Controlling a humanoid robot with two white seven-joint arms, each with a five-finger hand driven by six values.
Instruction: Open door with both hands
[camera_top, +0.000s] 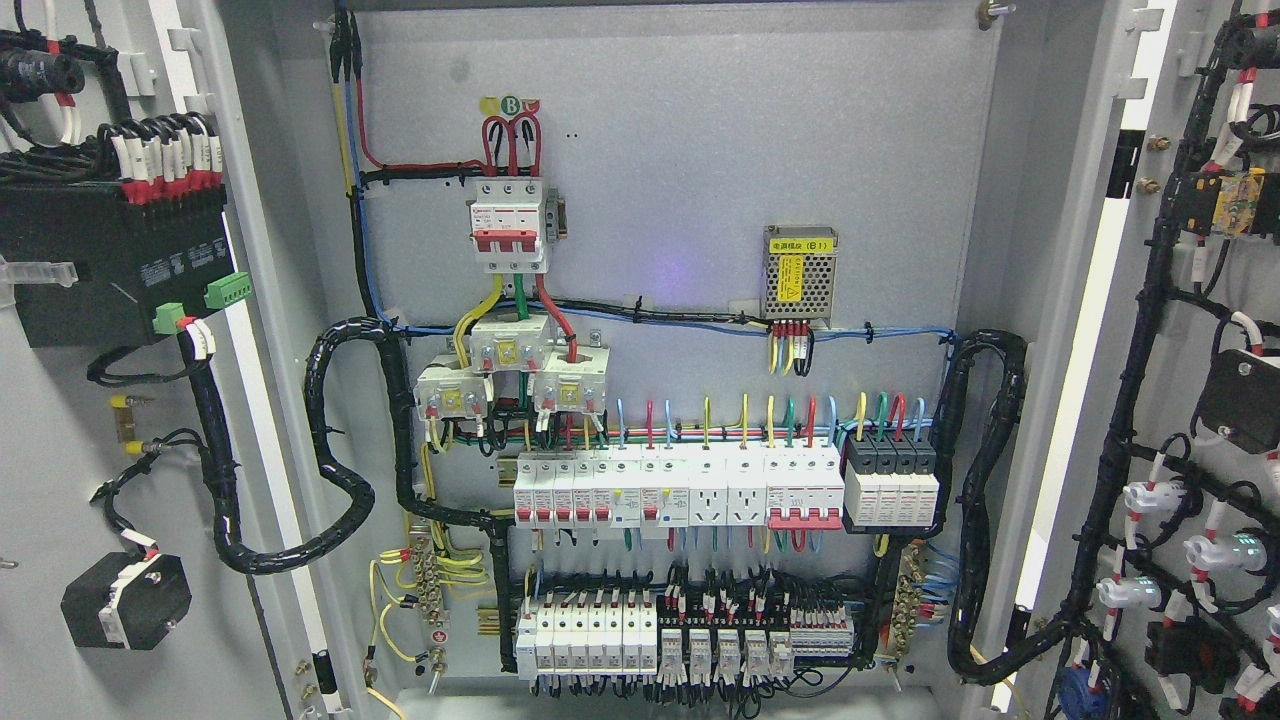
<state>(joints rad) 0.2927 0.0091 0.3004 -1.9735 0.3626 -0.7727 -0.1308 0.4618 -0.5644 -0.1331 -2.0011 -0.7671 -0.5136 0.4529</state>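
The head view looks straight into an electrical cabinet whose two doors both stand swung wide open. The left door (60, 480) fills the left edge, showing its inner face with a black module (110, 265) wired in red and white at the top, green connectors beside it, and a small black block (125, 600) lower down. A thick black cable loom (335, 480) loops from this door across the hinge side into the cabinet. On the grey back panel (700, 150), a red-and-white main breaker (510, 225) sits upper left with three white blocks under it; to its right is a small perforated metal power supply (798, 272) with a yellow label. Below runs a row of white breakers (680, 490), and beneath that a lower row of breakers and relays (680, 635). A second black loom (985, 500) curves along the panel's right side to the right door (1190, 400), whose inner face carries black wiring and several white lamp backs. No robot hand shows anywhere, so how either is held cannot be told, nor where the doors lie relative to them.
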